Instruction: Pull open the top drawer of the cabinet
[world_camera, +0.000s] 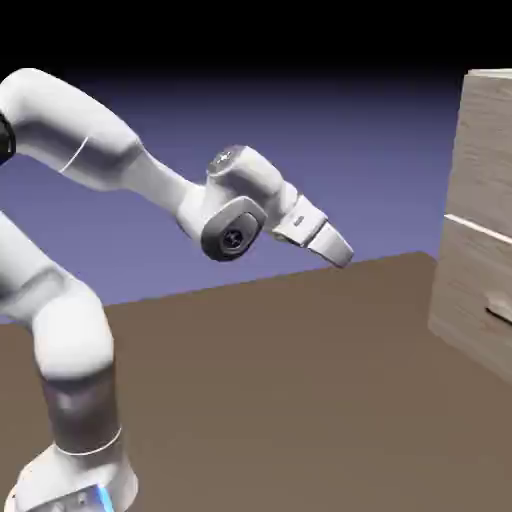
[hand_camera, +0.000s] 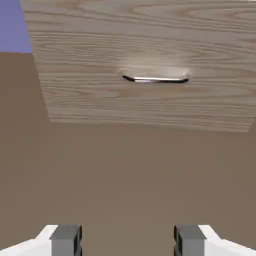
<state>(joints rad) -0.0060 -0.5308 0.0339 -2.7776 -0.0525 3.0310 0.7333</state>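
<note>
The cabinet (world_camera: 468, 285) stands at the exterior view's right edge, partly cut off. A thin light seam splits its front. Above the seam is the top drawer (world_camera: 490, 150); its bar handle is out of frame. Below it, the second-tier panel carries a small dark handle (world_camera: 500, 312). My gripper (world_camera: 342, 252) hangs in the air well left of the cabinet, pointing toward it and slightly down. In the hand view the cabinet (hand_camera: 125, 50) fills the top, with the small dark handle (hand_camera: 155, 79) right of centre and far ahead. The gripper (hand_camera: 127, 242) is open, with nothing between its fingertips (hand_camera: 66, 239).
The brown table (world_camera: 300, 380) stretches between the arm's base and the cabinet's foot. Blue-violet backdrop (hand_camera: 11, 25) shows to the cabinet's left in the hand view.
</note>
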